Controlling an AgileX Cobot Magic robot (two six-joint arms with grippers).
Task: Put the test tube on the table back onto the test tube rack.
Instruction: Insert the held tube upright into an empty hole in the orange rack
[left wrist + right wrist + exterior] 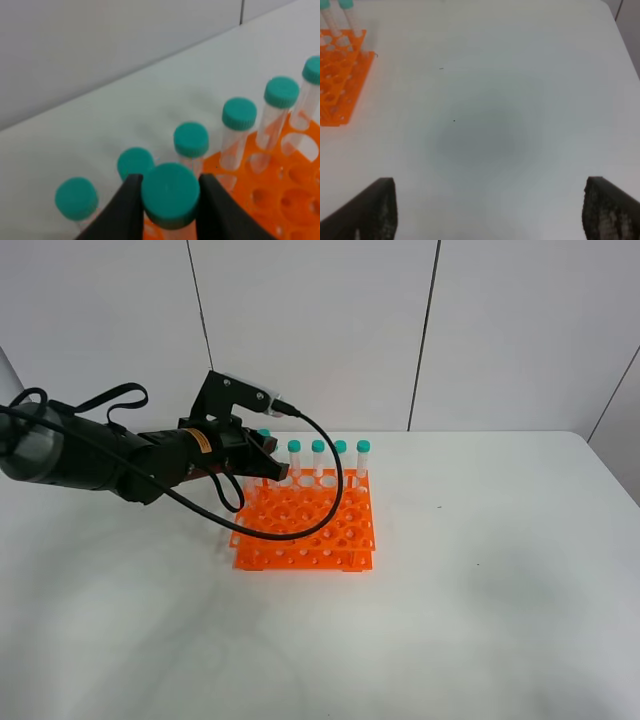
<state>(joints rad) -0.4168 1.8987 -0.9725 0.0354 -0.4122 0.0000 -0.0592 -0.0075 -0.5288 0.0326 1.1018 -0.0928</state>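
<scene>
White table [480,590], left arm [90,455] reaching low from left over orange test tube rack [305,530], wrist's yellow label [203,443] unreadable, left gripper [272,467] clamped on teal cap of test tube [170,194] at rack's back-left corner beside racked tubes [318,455], right gripper [492,210] spread wide, empty, over bare table

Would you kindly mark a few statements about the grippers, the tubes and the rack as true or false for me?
1. The left gripper is shut on a teal-capped test tube. True.
2. The right gripper holds a tube. False: it is open and empty above the table.
3. The test tube rack is blue. False: it is orange.
4. The other teal-capped tubes stand upright along the rack's back row. True.
</scene>
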